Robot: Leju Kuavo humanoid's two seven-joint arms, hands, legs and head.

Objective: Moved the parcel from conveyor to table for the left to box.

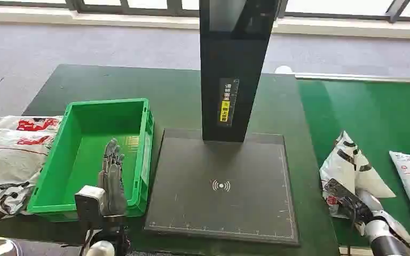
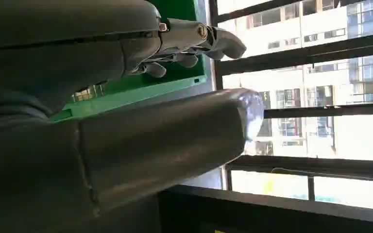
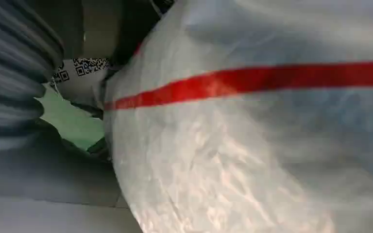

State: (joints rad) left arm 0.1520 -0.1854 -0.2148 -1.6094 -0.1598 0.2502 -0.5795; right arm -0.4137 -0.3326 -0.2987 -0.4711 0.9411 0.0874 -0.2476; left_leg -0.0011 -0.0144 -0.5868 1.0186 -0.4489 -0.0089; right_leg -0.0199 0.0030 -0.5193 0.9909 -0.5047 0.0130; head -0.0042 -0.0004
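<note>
The right hand [image 1: 348, 204], at four o'clock, grips the white parcel [image 1: 352, 170] lying on the green conveyor [image 1: 373, 112]. The left hand [image 1: 112, 178] hovers over the green box [image 1: 85, 144] at eight o'clock, fingers extended, holding nothing.

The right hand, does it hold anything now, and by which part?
The right hand grips the white parcel on the green conveyor at its near lower corner. How firmly, I cannot tell. The left hand holds nothing.
</note>
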